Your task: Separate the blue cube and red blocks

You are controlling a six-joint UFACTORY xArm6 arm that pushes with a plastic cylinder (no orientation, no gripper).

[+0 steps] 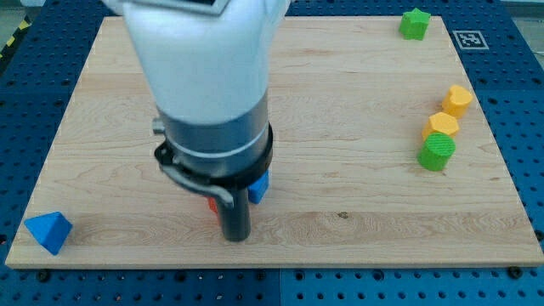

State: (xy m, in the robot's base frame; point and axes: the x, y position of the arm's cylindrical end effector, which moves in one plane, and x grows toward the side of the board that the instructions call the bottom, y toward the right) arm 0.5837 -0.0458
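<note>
The blue cube (258,188) shows only as a small corner at the right side of the arm, near the board's lower middle. A sliver of a red block (212,204) shows at the left of the rod; its shape is hidden. The arm's big white and dark body (208,102) covers most of both. The dark rod comes down between them and my tip (235,237) ends just below the two blocks, close to both. I cannot tell whether it touches either.
A blue triangular block (48,230) lies at the board's lower left corner. At the right edge stand two yellow blocks (457,99) (441,126) and a green block (436,151). Another green block (415,23) sits at the top right. The wooden board (357,195) rests on a blue pegboard.
</note>
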